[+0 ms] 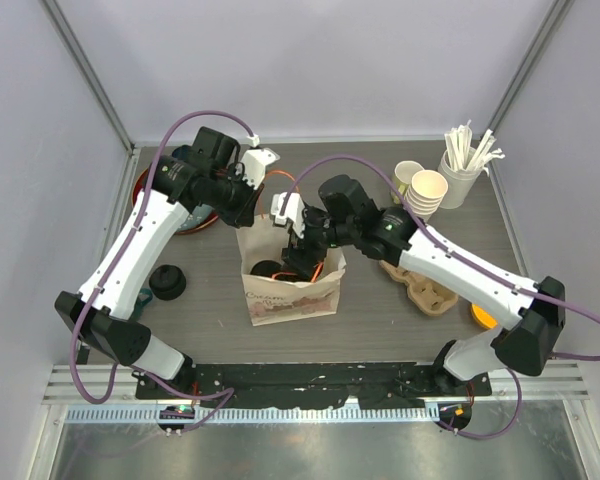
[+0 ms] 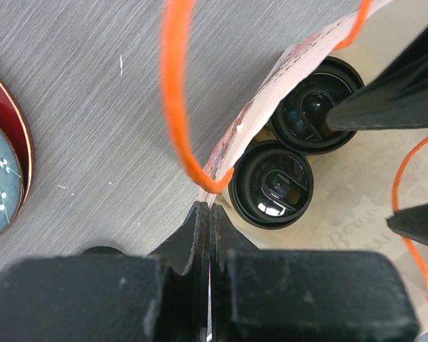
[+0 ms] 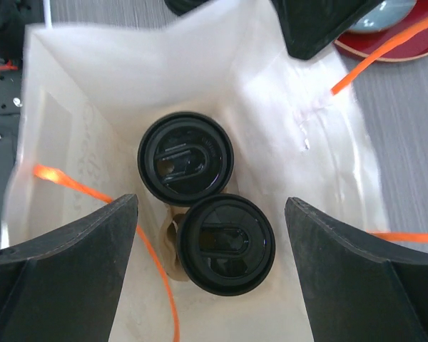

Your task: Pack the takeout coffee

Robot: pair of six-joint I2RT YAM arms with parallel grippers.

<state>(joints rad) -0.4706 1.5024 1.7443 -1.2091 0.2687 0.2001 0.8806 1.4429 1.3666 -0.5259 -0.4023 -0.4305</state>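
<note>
Two takeout coffee cups with black lids (image 3: pixel 185 158) (image 3: pixel 225 244) stand side by side at the bottom of an upright paper bag (image 1: pixel 290 295) with orange string handles. My right gripper (image 3: pixel 210 201) hangs open inside the bag's mouth, its fingers wide on either side of the nearer cup without touching it. My left gripper (image 2: pixel 209 208) is shut on the bag's thin upper rim (image 2: pixel 271 85), close to the cups (image 2: pixel 272 184) (image 2: pixel 315 107). From above, one lid (image 1: pixel 265 268) shows in the bag; the right gripper (image 1: pixel 305 255) covers the other.
A red plate with a teal dish (image 1: pixel 145 190) lies at the back left. A loose black lid (image 1: pixel 166 282) sits left of the bag. At the back right are stacked bare paper cups (image 1: pixel 427 190) and a cup of stirrers (image 1: pixel 460 170). A cardboard carrier (image 1: pixel 425 290) lies right of the bag.
</note>
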